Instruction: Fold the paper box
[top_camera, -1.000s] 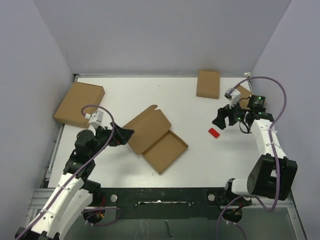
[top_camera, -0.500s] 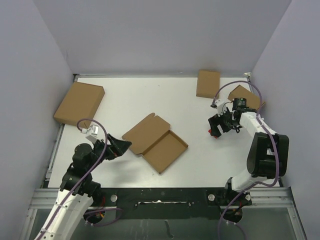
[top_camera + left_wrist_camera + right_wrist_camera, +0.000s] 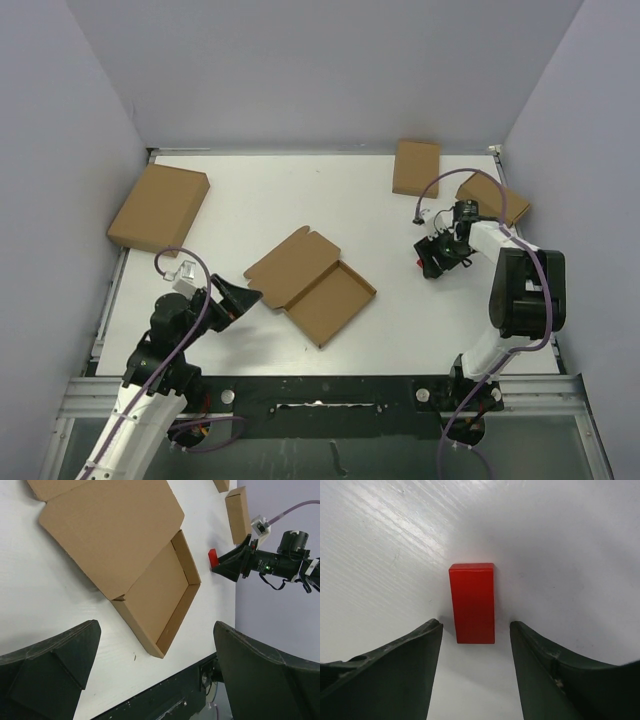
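Top view, with wrist views. The paper box (image 3: 310, 285) is lying unfolded near the middle of the white table (image 3: 250, 195), with its lid spread flat toward the far left and its shallow tray opening upward toward the near right.

I am holding the left gripper (image 3: 240, 297) just off the lid's near-left edge. Its fingers are spread wide and carrying nothing, and its wrist camera is looking along the box.

I am reading the right gripper (image 3: 475, 625) as lowered over a small red block (image 3: 472, 602) well to the right of the box. The fingers are straddling the block, with a gap showing on either side.

A larger box (image 3: 158, 208) is resting at the far left, and two smaller boxes (image 3: 416, 167) (image 3: 492, 196) are resting at the far right.
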Controlling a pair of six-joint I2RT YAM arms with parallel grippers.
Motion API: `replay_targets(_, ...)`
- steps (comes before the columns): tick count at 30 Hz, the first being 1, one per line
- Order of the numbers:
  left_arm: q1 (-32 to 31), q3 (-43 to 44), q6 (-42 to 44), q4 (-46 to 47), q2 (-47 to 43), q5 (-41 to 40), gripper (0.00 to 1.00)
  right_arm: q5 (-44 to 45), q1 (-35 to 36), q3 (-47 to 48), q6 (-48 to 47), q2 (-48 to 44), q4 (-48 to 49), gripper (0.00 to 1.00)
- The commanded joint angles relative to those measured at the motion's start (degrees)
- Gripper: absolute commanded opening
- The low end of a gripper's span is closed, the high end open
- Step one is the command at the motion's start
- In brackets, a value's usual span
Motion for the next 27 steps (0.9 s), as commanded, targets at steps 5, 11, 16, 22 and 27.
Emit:
replay_targets(5,0.3,0.9,-4.2,-3.1,-0.4,-0.2,0.98,-0.4,0.3,2.8,-0.4,0.6,0.6,0.33)
replay_targets(11,0.4,0.7,-6.6,-4.8,-3.0,0.4,0.98,-5.6,-1.2,2.3,-0.3,-3.4,-0.5,0.12)
replay_targets(16,0.3,1.2,-7.3,-3.6,-2.9,1.3,0.98,-14.3,-2.4,1.3,-2.6,-11.1,-4.0,0.02)
replay_targets(22,0.3,1.8,-5.6,-2.8,0.1,4.3,0.98,-24.1,-1.3,3.8,-7.9,-16.0,-11.1,0.0)
replay_targets(27,0.4,2.9,-3.4,-3.8,0.2,4.0,0.98,-27.0,7.3,5.2,-12.9,-17.4,-15.0,0.0)
